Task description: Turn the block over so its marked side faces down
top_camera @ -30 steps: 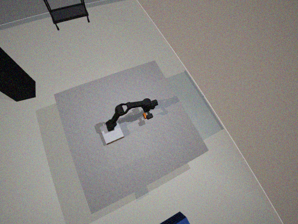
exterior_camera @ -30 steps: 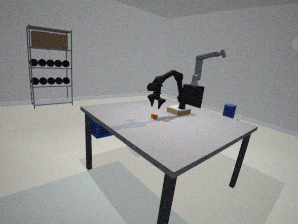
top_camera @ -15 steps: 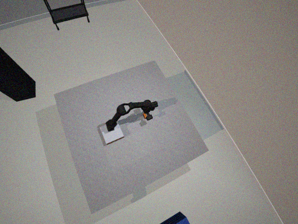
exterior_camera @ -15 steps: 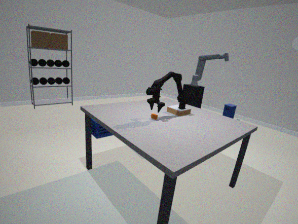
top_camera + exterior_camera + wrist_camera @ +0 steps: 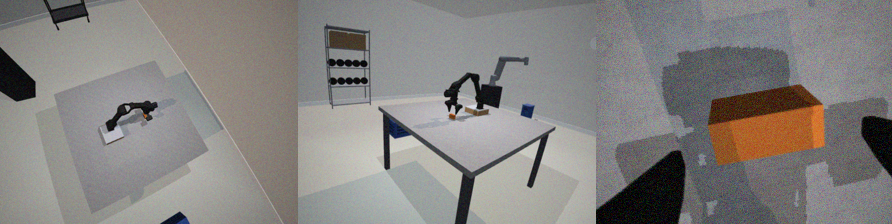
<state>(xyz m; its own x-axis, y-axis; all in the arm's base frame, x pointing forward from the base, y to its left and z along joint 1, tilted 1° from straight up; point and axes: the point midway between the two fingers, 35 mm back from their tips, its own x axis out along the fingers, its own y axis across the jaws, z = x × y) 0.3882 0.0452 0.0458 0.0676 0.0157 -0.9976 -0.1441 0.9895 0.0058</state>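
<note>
Above the orange block [image 5: 145, 115] [image 5: 452, 116] [image 5: 768, 132], end effector [image 5: 146, 114] [image 5: 452, 113] [image 5: 773, 142] open, downward.

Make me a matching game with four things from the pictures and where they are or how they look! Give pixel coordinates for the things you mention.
Things:
1. block [image 5: 145, 115] [image 5: 452, 116] [image 5: 768, 132]
2. hand [image 5: 147, 112] [image 5: 453, 107] [image 5: 773, 142]
3. tall rack [image 5: 370, 76]
4. table [image 5: 142, 157] [image 5: 490, 142]

Places, colours or states:
A. holds up the white-topped base the black arm stands on
B. open, with nothing between its fingers
C. orange
D. stands by the wall, with rows of round black things

Right pairs: 1-C, 2-B, 3-D, 4-A.
</note>
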